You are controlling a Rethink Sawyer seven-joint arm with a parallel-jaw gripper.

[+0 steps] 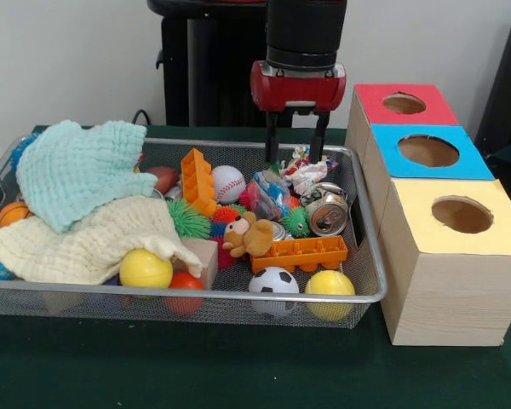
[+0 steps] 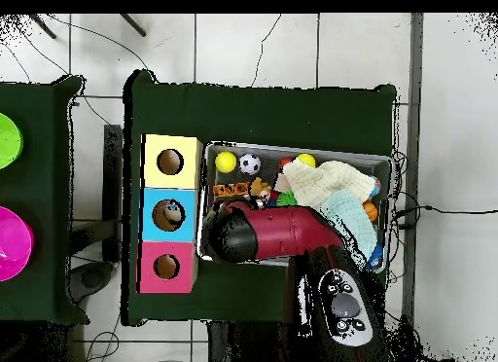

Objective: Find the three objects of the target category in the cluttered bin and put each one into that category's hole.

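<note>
Toys half-buried under cloths [image 1: 85, 204]

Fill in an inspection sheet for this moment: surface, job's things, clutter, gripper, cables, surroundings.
Surface: table under dark green cloth.
Job's things: wire mesh bin, full; three wooden boxes with round holes beside it, tops red, blue and yellow.
Clutter: two cloths heaped at one end; yellow balls, soccer ball, baseball, teddy, orange block, crushed can.
Gripper: gripper open, empty, over the bin's far side, above wrappers.
Cables: cable across the floor, overhead view.
Surroundings: tiled floor; second table with green and pink discs.
</note>
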